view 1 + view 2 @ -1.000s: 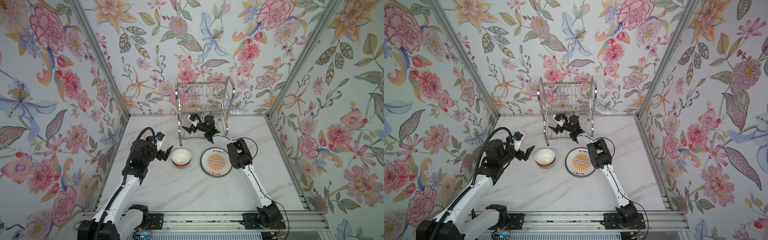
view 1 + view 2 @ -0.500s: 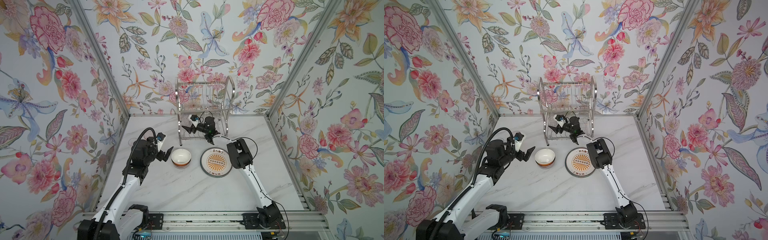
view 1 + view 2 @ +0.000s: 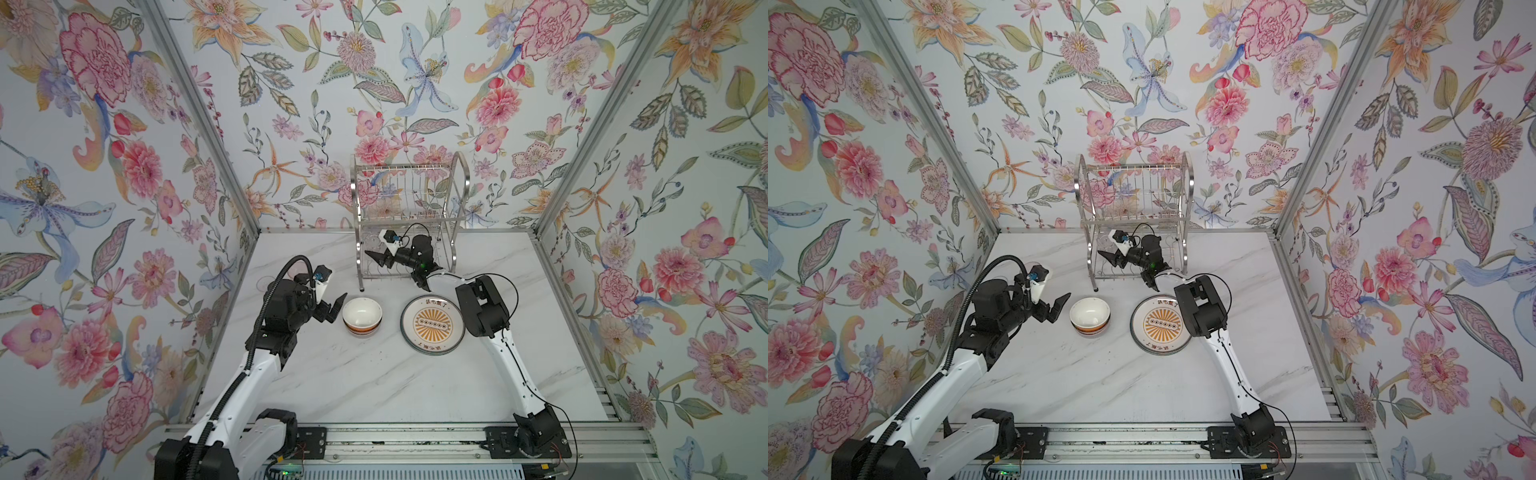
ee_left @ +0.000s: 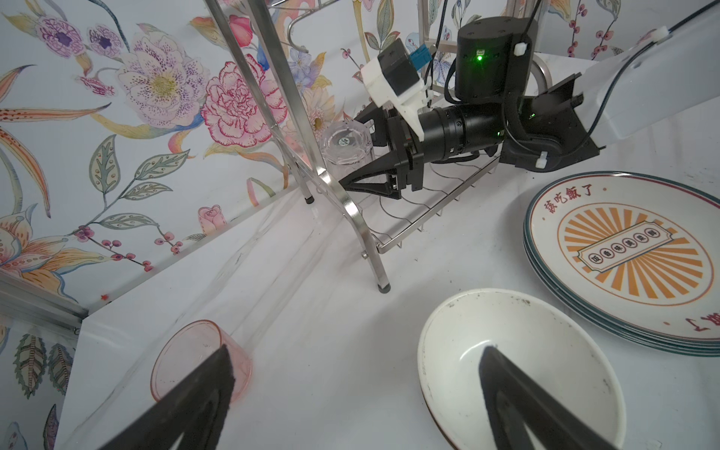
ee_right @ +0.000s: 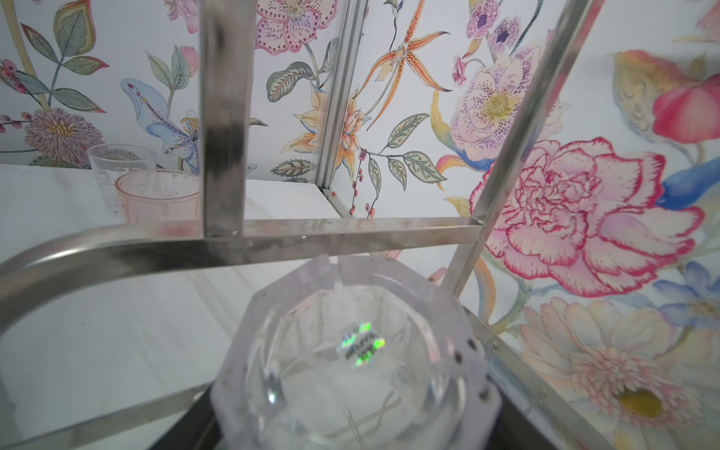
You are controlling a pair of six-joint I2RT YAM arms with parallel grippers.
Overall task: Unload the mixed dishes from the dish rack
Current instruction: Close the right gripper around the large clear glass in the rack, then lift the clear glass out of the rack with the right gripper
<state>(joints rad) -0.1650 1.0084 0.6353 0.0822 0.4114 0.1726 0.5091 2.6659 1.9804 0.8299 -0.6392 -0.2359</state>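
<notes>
Closing in is the right gripper (image 4: 350, 152), jaws narrower than a second back; nothing else has stirred. From the left: a pink glass (image 4: 191, 350) stands on the table (image 3: 374, 374), the left gripper (image 3: 337, 306) hangs wide open beside the bowl (image 3: 361, 316), then come the plates (image 3: 432, 324). Behind, on the lower shelf of the rack (image 3: 464, 178), the right jaws straddle a clear glass (image 5: 350, 370); whether they bite yet I can't tell. I'd squeeze gently, then draw it out level, clear of the wires.
</notes>
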